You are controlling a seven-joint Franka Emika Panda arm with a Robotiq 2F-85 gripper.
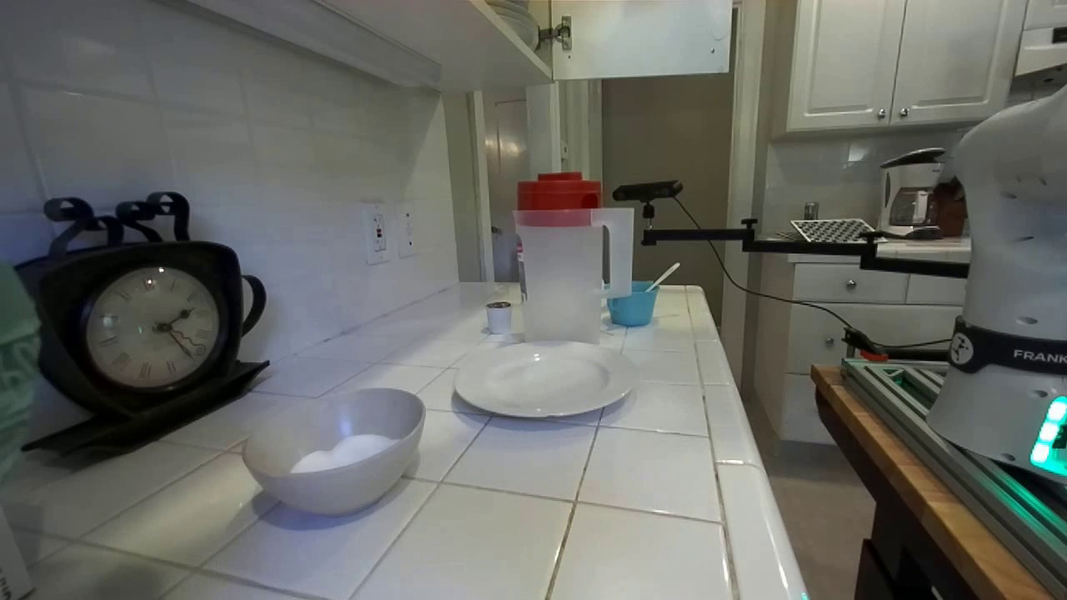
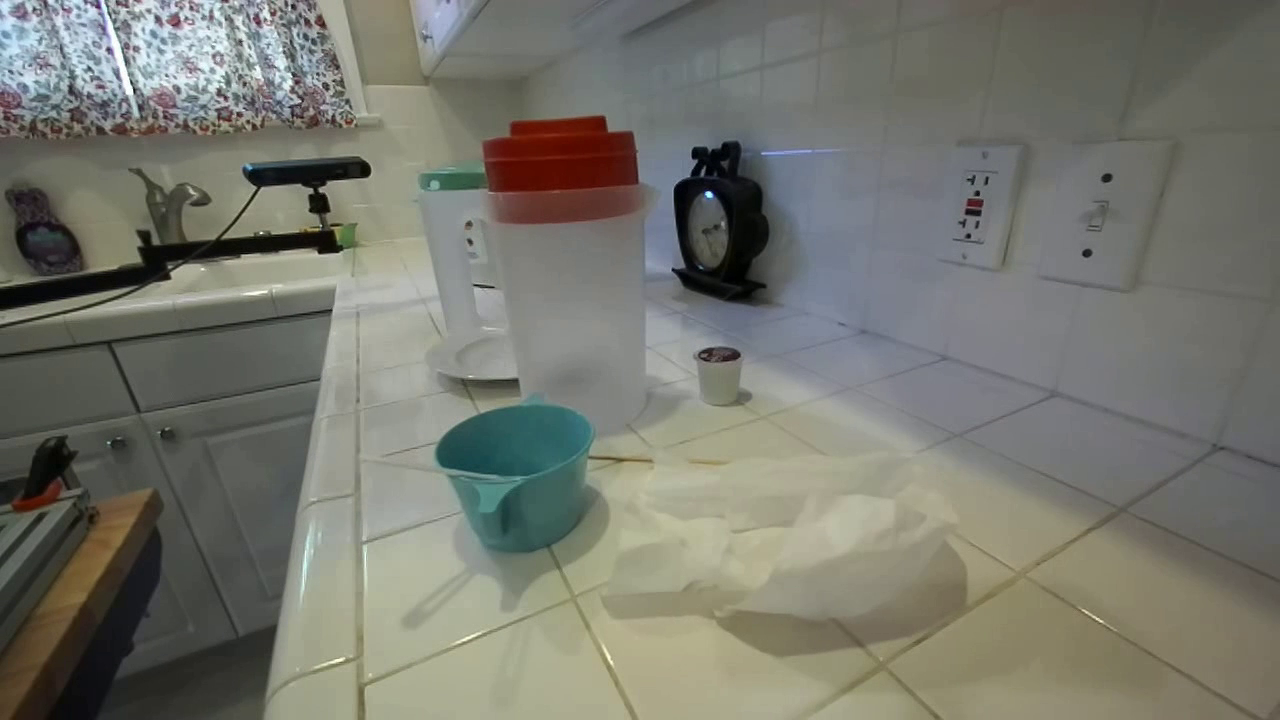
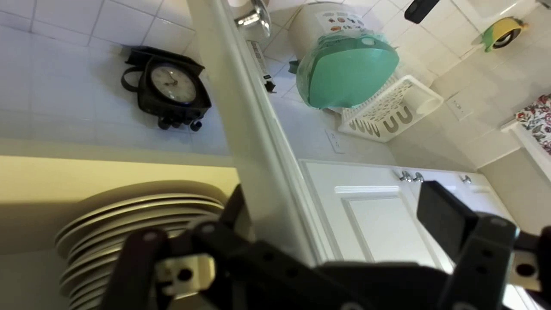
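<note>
Between the wide-apart jaws of the gripper point(image 3: 338, 200), a cabinet door point(image 3: 252, 129), nearer one jaw.

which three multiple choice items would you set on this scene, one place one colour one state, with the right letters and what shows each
1. Where is the stack of plates in the wrist view?
A) in the sink
B) inside the cupboard
C) on the clock

2. What colour is the lid of the pitcher nearest the blue cup?
A) red
B) green
C) black

3. How does the gripper stand?
A) shut on a plate
B) shut, holding nothing
C) open, fingers spread

1 B: the rims show inside, beyond the open cupboard door.
2 A: it shows red in both exterior views.
3 C: they stand wide apart in the wrist view.
</note>
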